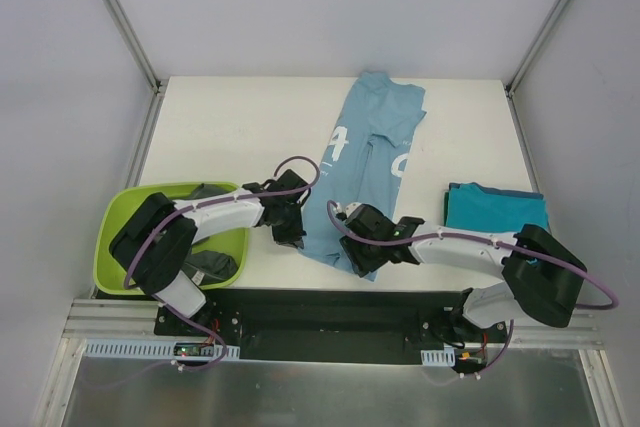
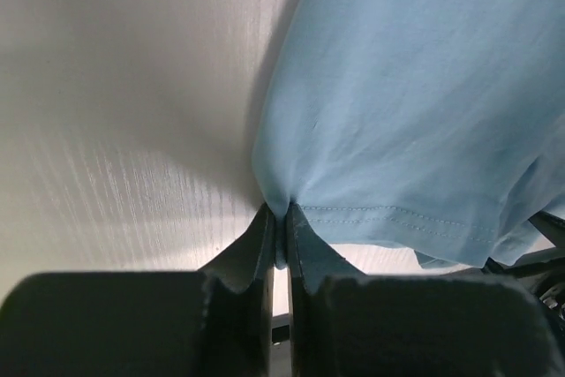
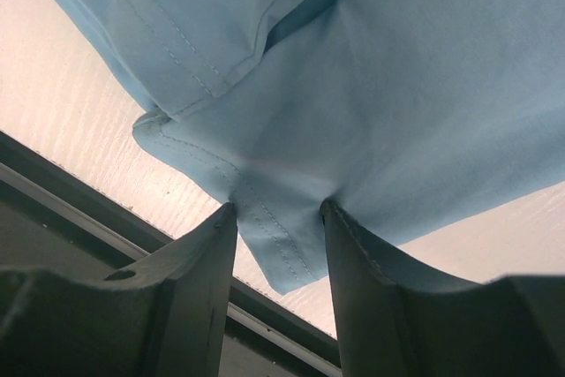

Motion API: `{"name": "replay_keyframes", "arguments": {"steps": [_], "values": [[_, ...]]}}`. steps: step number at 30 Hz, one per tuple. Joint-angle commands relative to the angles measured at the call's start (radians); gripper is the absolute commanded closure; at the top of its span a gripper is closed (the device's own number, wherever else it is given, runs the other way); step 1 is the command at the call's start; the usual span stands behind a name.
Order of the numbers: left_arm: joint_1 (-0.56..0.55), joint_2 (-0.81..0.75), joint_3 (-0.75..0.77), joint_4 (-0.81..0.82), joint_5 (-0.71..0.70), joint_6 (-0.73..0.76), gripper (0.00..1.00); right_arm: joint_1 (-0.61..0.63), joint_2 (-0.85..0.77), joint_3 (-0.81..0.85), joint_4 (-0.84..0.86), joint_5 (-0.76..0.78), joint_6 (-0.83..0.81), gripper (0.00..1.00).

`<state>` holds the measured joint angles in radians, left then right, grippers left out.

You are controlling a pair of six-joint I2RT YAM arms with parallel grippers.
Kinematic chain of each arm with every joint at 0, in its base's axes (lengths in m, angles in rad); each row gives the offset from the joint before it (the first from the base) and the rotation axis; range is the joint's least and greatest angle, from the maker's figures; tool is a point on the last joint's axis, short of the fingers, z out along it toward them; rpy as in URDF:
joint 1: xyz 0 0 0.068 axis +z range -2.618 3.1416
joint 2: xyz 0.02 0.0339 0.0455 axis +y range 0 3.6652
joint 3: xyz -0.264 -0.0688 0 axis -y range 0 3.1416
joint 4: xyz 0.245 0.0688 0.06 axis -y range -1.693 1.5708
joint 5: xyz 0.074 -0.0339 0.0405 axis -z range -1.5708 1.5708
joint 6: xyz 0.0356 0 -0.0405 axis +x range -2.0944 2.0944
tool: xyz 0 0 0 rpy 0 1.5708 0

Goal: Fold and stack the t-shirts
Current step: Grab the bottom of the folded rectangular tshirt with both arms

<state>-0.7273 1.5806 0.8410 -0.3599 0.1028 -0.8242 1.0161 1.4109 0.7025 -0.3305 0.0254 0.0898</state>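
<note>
Left fingers [image 2: 252,253] are pinching almost flat together on the near-left hem corner of the light blue t-shirt [image 2: 415,103], and the cloth is puckering right at the tips, so that's a closed grip on a thin edge. Right fingers [image 3: 199,253] are standing wider apart over the same shirt's hem, where a stitched layer is doubling over; the cloth is lying flat between the pads, so I'm reading it as loose, not gripped. The shirt is lying lengthwise up the middle of the table [image 1: 230,127], sides already turned in to a narrow strip with the white print showing, near hem at the arms and far end toward the back edge. Both arms are taking the two near corners, likely so the hem can be lifted evenly and carried toward the far end for the crosswise fold; holding one corner only would be skewing the strip. The teal t-shirt [image 1: 495,209] is sitting folded at the right, probably serving as the stack base. Dark grey shirts [image 1: 215,265] are waiting crumpled in the lime-green tub [image 1: 120,217] at the left, unfolded.
</note>
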Motion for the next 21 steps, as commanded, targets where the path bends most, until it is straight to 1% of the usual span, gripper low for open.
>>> {"name": "replay_keyframes", "arguments": {"steps": [1,3,9,14,18,21], "values": [[-0.009,-0.013,-0.048,-0.011,-0.018,-0.012,1.0,0.015,0.026,-0.069,-0.045,-0.07,0.038,0.53],[-0.007,-0.028,-0.06,-0.013,-0.038,-0.015,1.0,0.03,0.025,-0.069,-0.036,-0.091,0.033,0.54],[-0.004,-0.063,-0.086,-0.014,-0.038,-0.016,1.0,0.084,-0.01,-0.067,-0.025,-0.136,0.004,0.53],[-0.004,-0.093,-0.105,-0.013,-0.054,-0.01,1.0,0.11,-0.016,-0.054,-0.038,-0.171,-0.016,0.48],[-0.006,-0.105,-0.109,-0.014,-0.051,-0.003,1.0,0.114,-0.02,-0.025,-0.051,-0.139,0.001,0.46],[-0.004,-0.117,-0.121,-0.013,-0.057,0.0,1.0,0.116,-0.055,0.0,-0.057,-0.122,-0.002,0.46]]}}
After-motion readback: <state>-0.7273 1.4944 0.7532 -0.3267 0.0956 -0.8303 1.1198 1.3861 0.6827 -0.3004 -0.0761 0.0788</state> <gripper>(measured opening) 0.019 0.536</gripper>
